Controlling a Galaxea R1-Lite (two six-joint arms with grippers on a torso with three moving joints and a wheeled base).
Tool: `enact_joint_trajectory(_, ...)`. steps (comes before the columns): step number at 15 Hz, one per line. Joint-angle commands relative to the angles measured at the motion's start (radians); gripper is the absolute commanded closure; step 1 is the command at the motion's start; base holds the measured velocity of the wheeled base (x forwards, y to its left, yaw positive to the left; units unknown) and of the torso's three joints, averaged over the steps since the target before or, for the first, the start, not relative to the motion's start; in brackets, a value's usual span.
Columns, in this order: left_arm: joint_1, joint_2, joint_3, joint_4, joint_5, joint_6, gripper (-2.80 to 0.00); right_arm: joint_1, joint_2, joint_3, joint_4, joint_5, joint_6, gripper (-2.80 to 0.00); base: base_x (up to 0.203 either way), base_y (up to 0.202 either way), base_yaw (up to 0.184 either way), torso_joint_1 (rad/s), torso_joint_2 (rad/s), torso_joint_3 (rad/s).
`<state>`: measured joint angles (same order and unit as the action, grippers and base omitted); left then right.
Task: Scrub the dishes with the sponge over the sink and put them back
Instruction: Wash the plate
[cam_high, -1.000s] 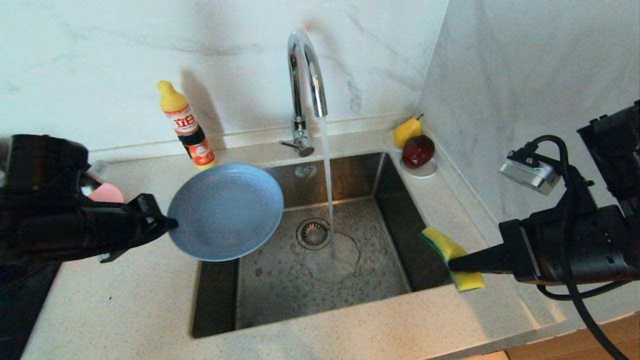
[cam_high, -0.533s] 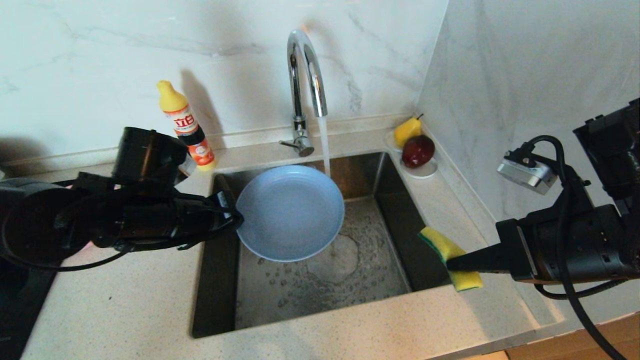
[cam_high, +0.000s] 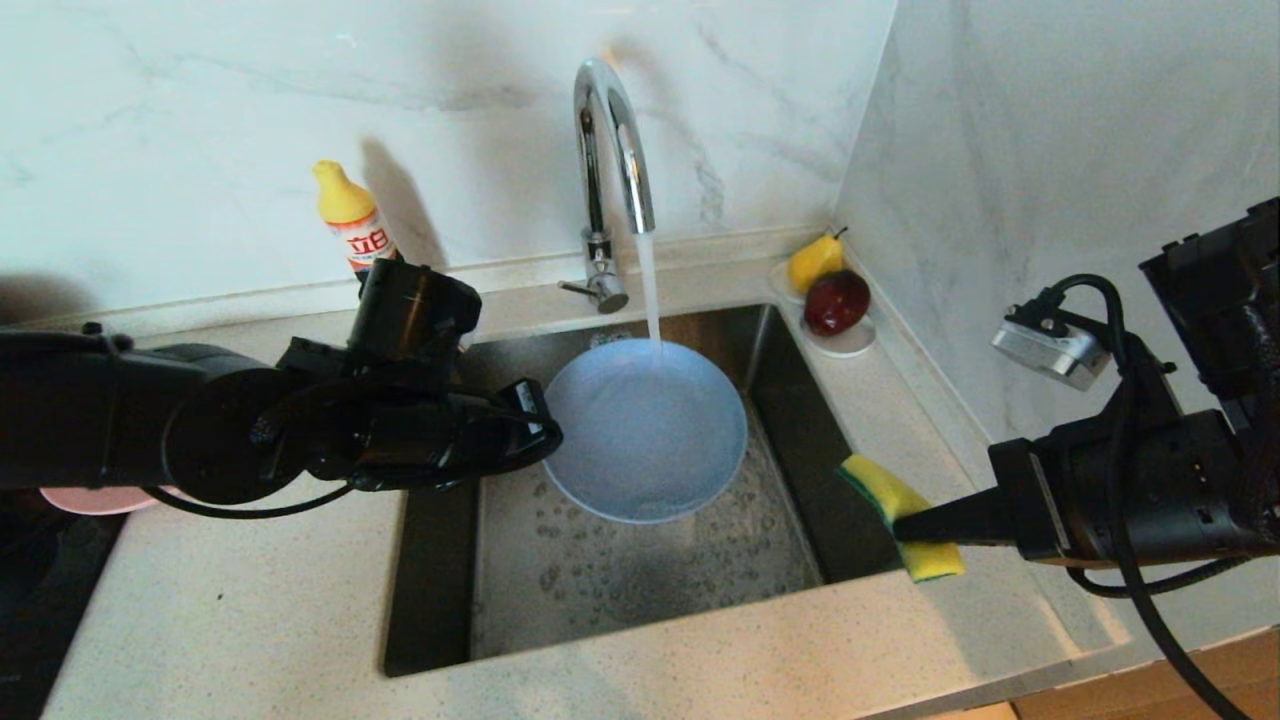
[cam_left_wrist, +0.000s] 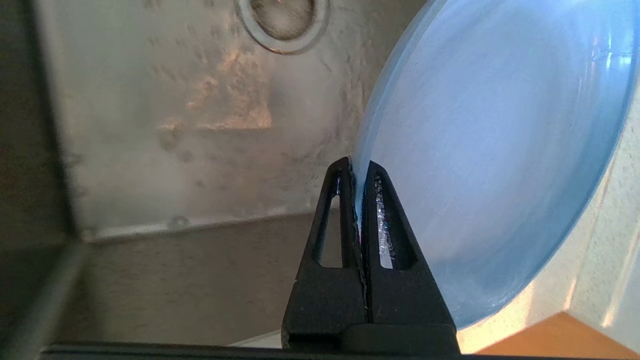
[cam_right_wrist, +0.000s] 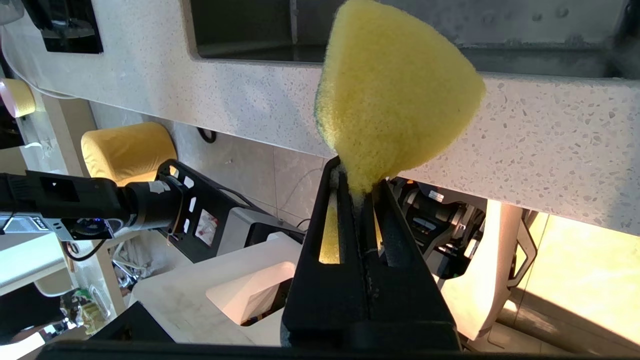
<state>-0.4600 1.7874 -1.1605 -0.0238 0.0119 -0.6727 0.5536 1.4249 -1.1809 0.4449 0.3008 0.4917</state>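
Observation:
My left gripper (cam_high: 545, 432) is shut on the rim of the light-blue plate (cam_high: 648, 430), holding it over the sink (cam_high: 600, 590) under the running tap (cam_high: 612, 130); water lands on the plate's far edge. In the left wrist view the gripper (cam_left_wrist: 359, 170) pinches the plate (cam_left_wrist: 500, 150) edge between both fingers. My right gripper (cam_high: 905, 527) hovers at the sink's right rim, shut on the narrow end of the yellow sponge (cam_high: 893, 505); the sponge (cam_right_wrist: 395, 90) in that gripper (cam_right_wrist: 357, 182) is also in the right wrist view. A pink plate (cam_high: 95, 498) peeks out under my left arm.
A yellow-capped detergent bottle (cam_high: 350, 225) stands behind my left arm by the wall. A small white saucer (cam_high: 845, 342) with a pear (cam_high: 815, 262) and a dark red fruit (cam_high: 836, 302) sits in the back right corner. Marble walls close the back and right.
My left arm has swung right, carrying the light-blue plate from above the sink's left rim to under the water stream. The right gripper and sponge have stayed put.

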Motion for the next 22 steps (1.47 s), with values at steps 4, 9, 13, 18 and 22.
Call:
enact_joint_trajectory(4,-0.055,0.058,-0.046,-0.001,0.000,-0.022,0.00,0.000,0.003,-0.008,0.001,0.001,0.001,0.00,0.000,0.000,0.000,0.000,0.00,0.000)
enact_joint_trajectory(9,-0.081,0.089,-0.056,-0.002,0.002,-0.022,0.00,0.000,0.009,0.000,0.001,0.001,0.001,0.00,0.000,0.000,0.000,0.000,0.00,0.000)
enact_joint_trajectory(13,-0.079,0.068,-0.043,-0.001,0.091,-0.021,0.00,0.000,0.017,0.003,0.001,0.001,0.001,0.00,0.000,0.000,0.000,0.000,0.00,0.000)
enact_joint_trajectory(18,-0.061,-0.021,-0.022,0.000,0.270,0.081,0.00,0.000,0.016,0.001,0.001,0.001,0.001,0.00,0.000,0.000,0.000,0.000,0.00,0.000)
enact_joint_trajectory(22,-0.034,-0.127,-0.018,-0.002,0.362,0.221,0.00,0.000,0.012,0.003,0.001,0.001,0.001,0.00,0.000,0.000,0.000,0.000,0.00,0.000)
